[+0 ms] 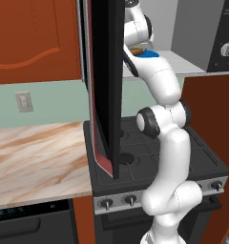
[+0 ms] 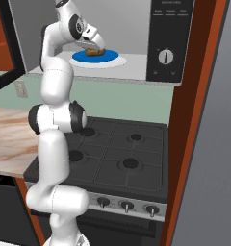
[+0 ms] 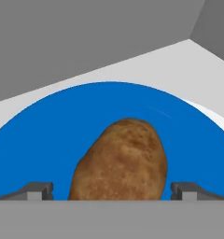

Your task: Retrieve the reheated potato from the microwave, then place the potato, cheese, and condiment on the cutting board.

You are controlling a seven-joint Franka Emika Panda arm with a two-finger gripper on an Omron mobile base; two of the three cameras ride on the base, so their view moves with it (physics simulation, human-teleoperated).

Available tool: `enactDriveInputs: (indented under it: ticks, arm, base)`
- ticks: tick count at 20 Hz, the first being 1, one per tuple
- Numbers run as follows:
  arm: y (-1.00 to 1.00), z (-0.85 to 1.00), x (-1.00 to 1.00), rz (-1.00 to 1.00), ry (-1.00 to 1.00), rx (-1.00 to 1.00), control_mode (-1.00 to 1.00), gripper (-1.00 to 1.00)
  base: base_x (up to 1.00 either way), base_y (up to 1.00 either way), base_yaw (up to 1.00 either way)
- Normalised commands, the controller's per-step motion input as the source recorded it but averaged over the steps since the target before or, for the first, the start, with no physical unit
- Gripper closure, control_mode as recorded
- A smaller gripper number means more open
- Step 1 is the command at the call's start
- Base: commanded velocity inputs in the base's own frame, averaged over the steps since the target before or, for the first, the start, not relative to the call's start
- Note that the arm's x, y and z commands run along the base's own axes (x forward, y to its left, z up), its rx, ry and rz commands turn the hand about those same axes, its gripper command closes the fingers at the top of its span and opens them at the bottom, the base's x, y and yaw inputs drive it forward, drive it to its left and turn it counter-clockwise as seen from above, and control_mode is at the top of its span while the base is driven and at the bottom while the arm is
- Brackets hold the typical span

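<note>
Jaws: gripper (image 3: 112,192) spread wide, straddling the potato (image 3: 119,161), holding nothing.
Risk: potato rolls toward 12 o'clock across the blue plate (image 3: 48,135) if nudged.
Cause: closing off-centre inside the microwave (image 2: 168,43).

The microwave (image 2: 112,38) sits above the stove (image 2: 117,158), its door (image 1: 104,86) swung open to the left. Inside it, the potato (image 2: 93,51) lies on a plate (image 2: 108,56) resting on the microwave floor. The end effector (image 3: 111,191) is inside the cavity at the plate, its fingers (image 3: 37,190) spread to either side of the potato. The control knob (image 2: 165,56) is to the right of the cavity. The countertop (image 1: 35,157) adjoins the stove on its left, with a wall outlet (image 1: 24,101) behind it.
</note>
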Motion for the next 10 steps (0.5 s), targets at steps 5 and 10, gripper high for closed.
enactDriveInputs:
  ticks: [5,10]
  arm:
    - [0.0,-0.09,0.0,-0.08,0.05,0.0,-1.0,-1.0]
    - [0.0,-0.1,0.0,-0.07,0.01,0.0,-1.0,-1.0]
  base:
    - [0.0,0.0,0.0]
    - [0.0,0.0,0.0]
